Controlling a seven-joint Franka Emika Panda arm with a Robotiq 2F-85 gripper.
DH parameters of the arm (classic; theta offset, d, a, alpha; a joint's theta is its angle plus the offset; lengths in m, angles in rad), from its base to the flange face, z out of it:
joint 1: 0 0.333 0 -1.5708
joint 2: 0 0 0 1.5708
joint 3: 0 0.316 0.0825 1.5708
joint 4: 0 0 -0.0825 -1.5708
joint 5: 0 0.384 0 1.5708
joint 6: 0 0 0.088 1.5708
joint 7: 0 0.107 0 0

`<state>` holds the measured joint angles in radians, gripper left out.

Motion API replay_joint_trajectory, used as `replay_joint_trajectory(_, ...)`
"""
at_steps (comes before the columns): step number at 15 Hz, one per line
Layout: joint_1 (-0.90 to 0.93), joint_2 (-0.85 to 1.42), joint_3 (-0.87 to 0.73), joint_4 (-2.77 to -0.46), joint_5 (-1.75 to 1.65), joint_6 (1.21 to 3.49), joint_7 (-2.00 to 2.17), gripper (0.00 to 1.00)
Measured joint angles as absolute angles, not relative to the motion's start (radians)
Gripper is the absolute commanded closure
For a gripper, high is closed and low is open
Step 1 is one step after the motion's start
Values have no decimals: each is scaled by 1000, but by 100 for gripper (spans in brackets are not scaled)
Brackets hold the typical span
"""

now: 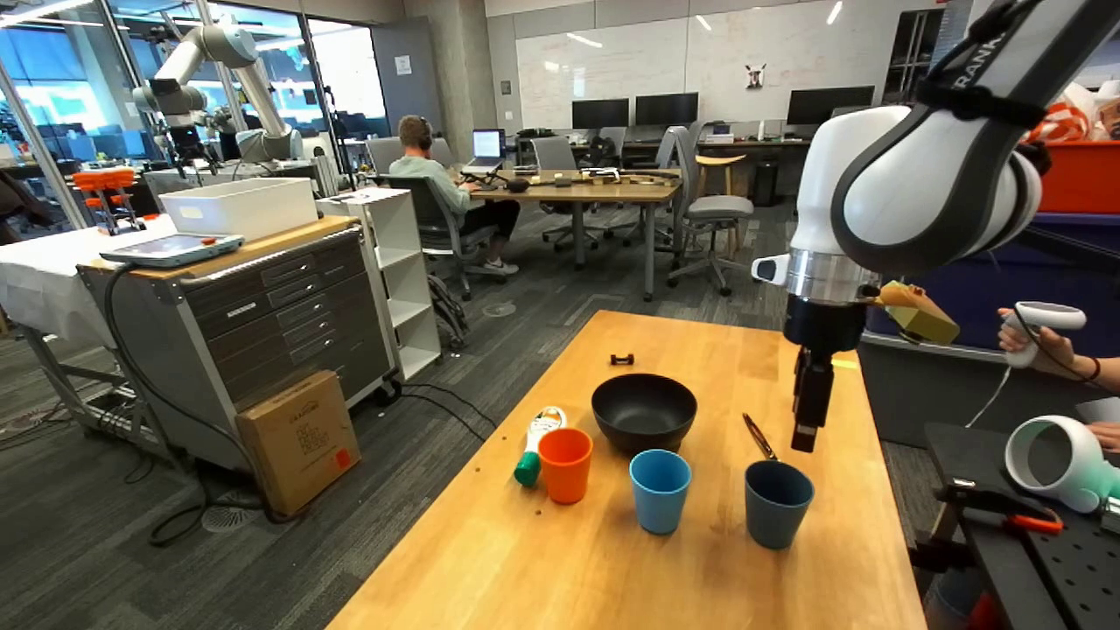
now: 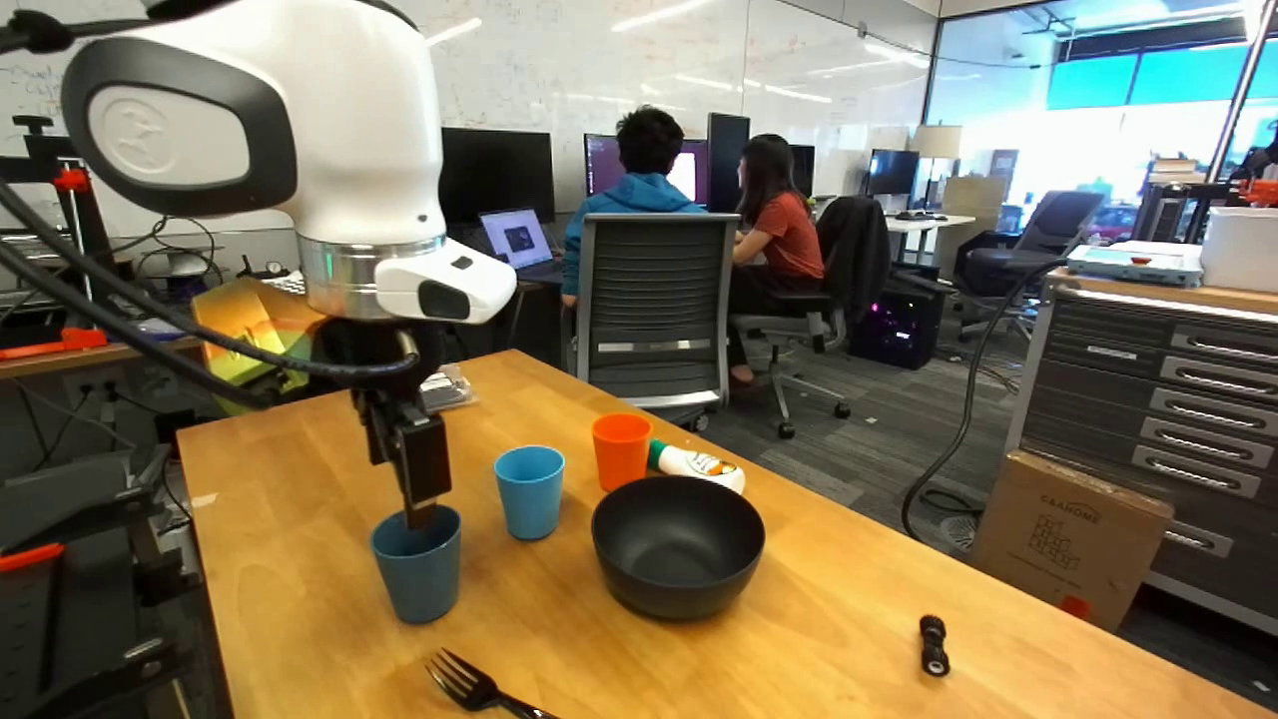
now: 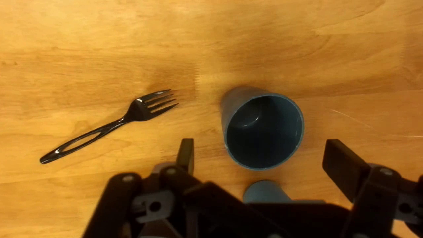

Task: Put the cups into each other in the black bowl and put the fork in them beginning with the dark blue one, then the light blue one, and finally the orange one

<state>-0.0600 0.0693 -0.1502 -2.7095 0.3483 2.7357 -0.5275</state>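
**My end effector (image 3: 259, 145), spread wide near the dark blue cup (image 3: 264, 129)**

End effector: one, mine, pointing downward. Fingers (image 3: 343, 165) far apart, gripping nothing; in an exterior view the tips hang above the table (image 1: 490, 560), clear of the cup's rim.

Dark blue cup: one, plain, upright on the table, nearest of the cups to my fingertips. In the wrist view I look down into its mouth.

Fork (image 3: 115, 124): one, black, slotted in the handle, lying flat near the dark blue cup, tines towards it.

Light blue cup (image 2: 529, 494): one, plain, upright, standing between the dark blue cup and the orange cup (image 1: 566, 468), apart from the dark blue one. The wrist view catches only part of it, behind my linkage.

Orange cup: one, plain, upright.

Black bowl (image 2: 679, 584): one, round, wider than any cup, mouth up, near the light blue and orange cups in both exterior views.

White bottle (image 2: 699, 464): one, green cap, lying on its side just beside the orange cup; whether they touch, I cannot tell.

Dumbbell-shaped piece (image 2: 933, 644): one, small, black, lying with the bowl between it and the cups.
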Motion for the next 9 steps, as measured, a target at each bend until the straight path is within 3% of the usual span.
replay_joint_trajectory(9, -63, 271, -124, -2599, 384, 2821, -562, 0)
